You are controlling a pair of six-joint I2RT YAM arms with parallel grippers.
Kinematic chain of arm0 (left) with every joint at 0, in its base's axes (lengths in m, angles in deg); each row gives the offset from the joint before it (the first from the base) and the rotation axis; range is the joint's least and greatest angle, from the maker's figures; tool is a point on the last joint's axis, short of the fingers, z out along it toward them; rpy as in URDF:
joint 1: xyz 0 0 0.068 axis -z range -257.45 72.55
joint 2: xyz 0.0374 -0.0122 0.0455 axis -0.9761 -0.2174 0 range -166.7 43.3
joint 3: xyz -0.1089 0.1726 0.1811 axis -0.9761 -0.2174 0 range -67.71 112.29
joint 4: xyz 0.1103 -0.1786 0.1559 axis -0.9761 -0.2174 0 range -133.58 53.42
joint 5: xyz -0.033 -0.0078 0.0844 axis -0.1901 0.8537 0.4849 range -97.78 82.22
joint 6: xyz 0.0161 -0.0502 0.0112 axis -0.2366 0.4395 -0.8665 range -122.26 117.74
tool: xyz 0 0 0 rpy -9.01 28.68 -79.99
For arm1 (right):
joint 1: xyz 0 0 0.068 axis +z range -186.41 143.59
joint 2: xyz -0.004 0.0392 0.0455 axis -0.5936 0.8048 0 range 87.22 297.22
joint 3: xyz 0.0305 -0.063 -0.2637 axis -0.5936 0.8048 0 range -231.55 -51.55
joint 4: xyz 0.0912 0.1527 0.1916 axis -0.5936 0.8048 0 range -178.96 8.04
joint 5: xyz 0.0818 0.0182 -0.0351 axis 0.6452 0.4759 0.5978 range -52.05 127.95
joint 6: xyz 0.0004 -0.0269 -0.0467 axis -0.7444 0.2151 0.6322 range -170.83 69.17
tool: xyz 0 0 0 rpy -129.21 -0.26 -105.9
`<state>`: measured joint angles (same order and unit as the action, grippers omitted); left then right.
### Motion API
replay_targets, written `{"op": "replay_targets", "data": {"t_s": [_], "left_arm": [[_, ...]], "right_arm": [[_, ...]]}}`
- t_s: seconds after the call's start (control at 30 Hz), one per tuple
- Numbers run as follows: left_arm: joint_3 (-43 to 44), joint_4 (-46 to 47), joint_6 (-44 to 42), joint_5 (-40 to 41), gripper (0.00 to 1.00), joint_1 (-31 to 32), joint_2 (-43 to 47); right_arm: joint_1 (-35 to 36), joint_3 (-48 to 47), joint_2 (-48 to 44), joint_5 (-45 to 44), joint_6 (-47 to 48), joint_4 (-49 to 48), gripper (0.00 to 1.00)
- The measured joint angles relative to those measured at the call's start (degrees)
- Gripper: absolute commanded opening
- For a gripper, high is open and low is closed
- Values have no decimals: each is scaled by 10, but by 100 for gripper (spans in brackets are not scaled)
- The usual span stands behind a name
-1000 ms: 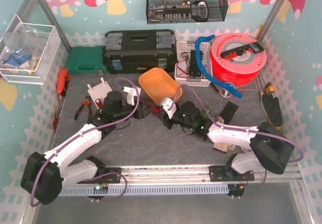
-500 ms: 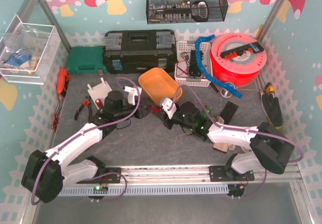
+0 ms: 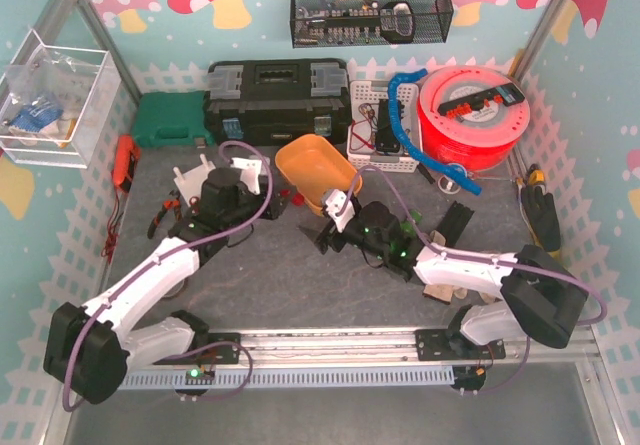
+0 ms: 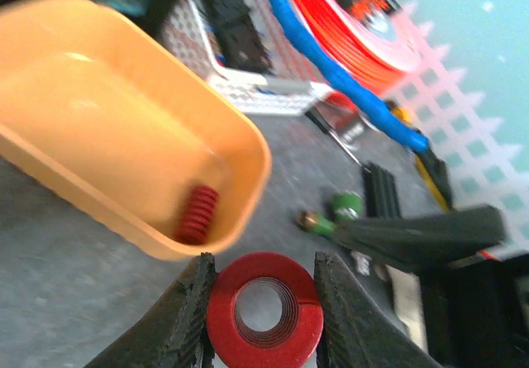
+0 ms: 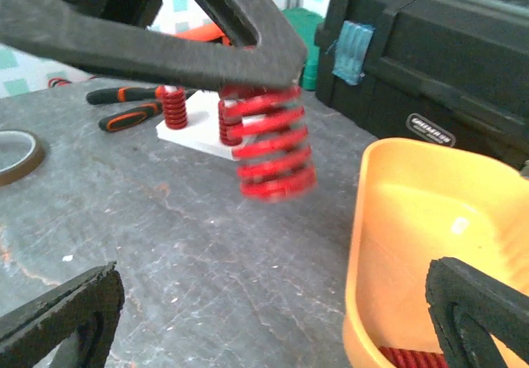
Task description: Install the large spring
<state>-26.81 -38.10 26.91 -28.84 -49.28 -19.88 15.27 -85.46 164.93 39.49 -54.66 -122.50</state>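
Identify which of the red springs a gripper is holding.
The large spring, clamped in the left gripper. It is wider than the small spring standing on the white base and the loose spring lying in the orange bin.

Robot workshop cell: black toolbox (image 3: pixel 277 100), pliers (image 3: pixel 163 217), red filament spool (image 3: pixel 474 115).

My left arm (image 3: pixel 150 270) and right arm (image 3: pixel 465 265) have white shells on the links and black housings at the joints. I see a purple cable (image 3: pixel 240 143) looping along each one. The left pincer (image 4: pixel 264 265) and the right pincer (image 5: pixel 273 293) have rough, matte black fingers.
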Motion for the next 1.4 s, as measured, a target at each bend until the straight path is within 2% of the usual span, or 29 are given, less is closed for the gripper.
{"op": "replay_targets", "data": {"t_s": [0.17,0.3,0.4,0.53,0.8,1.17,1.4], "left_arm": [[23,-28,-37,87,0,-38,6],[25,-30,-71,191,0,-71,5],[29,-29,-92,269,0,-92,-13],[35,-17,-104,321,0,-130,-52],[101,2,-117,356,0,-206,-156],[179,31,-145,387,0,-229,-287],[204,33,-145,389,0,-254,-339]], "right_arm": [[0,3,-20,-38,-5,-4,99],[1,9,-36,-63,-5,-5,99],[1,9,-41,-77,-5,-4,99],[1,9,-41,-93,-5,-3,99],[1,9,-42,-118,-3,15,99],[1,9,-55,-148,6,21,99],[1,9,-55,-157,6,21,99]]}}
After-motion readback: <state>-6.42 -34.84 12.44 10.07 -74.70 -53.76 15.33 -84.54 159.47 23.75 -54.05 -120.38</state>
